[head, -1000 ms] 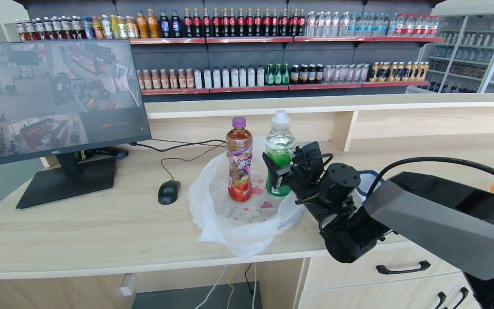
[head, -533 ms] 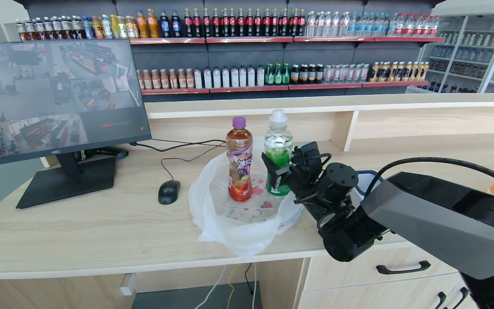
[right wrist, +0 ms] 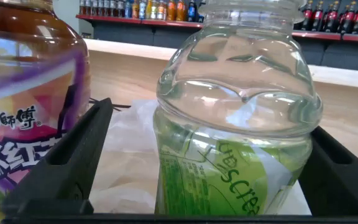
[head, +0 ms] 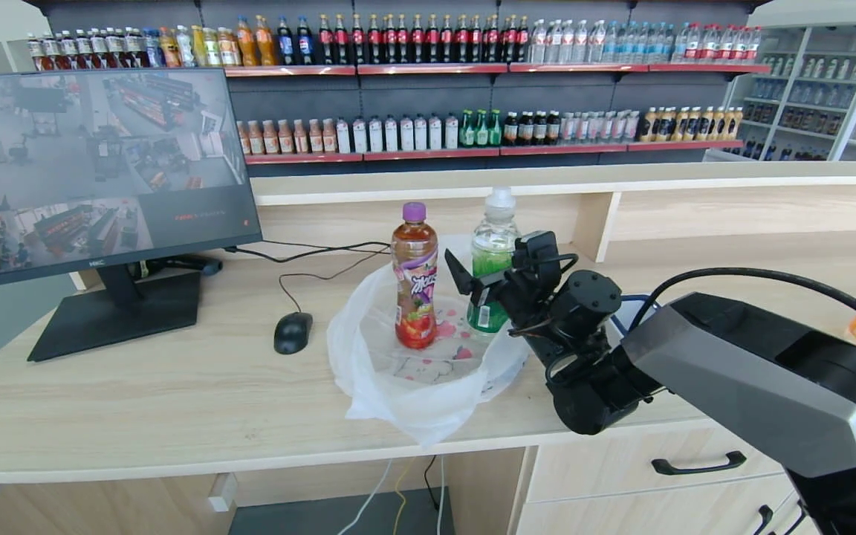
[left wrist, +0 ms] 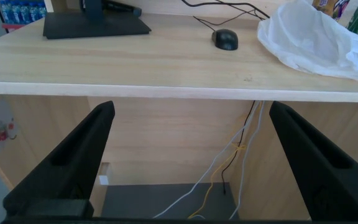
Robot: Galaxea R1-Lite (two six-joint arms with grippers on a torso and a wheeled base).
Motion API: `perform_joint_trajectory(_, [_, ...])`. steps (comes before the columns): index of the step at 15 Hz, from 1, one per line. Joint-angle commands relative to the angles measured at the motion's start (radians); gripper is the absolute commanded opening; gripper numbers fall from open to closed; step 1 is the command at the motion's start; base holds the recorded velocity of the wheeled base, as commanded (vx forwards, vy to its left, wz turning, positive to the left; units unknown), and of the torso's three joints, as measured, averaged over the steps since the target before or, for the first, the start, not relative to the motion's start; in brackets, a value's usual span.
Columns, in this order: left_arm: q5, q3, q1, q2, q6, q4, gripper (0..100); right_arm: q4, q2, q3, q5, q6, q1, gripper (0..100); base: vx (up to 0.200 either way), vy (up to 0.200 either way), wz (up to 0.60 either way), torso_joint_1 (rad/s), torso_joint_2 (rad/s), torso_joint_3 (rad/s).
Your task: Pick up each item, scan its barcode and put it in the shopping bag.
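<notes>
Near counter (head: 175,401) edge, right gripper (head: 484,266) spread around green bottle (head: 494,239) in bag (head: 398,397).

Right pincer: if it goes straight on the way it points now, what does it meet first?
Almost surely the green-labelled bottle, which stands close ahead between the open fingers of the right pincer. How much gap is left is unclear.

A flat black monitor (head: 93,163) on a square stand (its screen split into camera feeds) sits on a pale wooden counter (head: 138,386) near a black wired computer mouse (head: 293,332). Behind them, red-edged wall shelves (head: 428,70) carry rows of bottled drinks.
</notes>
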Motion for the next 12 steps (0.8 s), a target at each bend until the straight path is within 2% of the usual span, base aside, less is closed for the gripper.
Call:
perform_joint_trajectory(1, [0.0, 0.0, 0.0, 0.0, 0.0, 0.0, 100, 0.0, 0.006, -0.002, 0.0, 0.0, 0.004, 100, 0.0, 0.0, 0.0, 0.0, 0.0, 0.0])
perform_joint_trajectory(12, [0.0, 0.0, 0.0, 0.0, 0.0, 0.0, 100, 0.0, -0.028, 0.0, 0.0, 0.0, 0.003, 100, 0.0, 0.0, 0.0, 0.0, 0.0, 0.0])
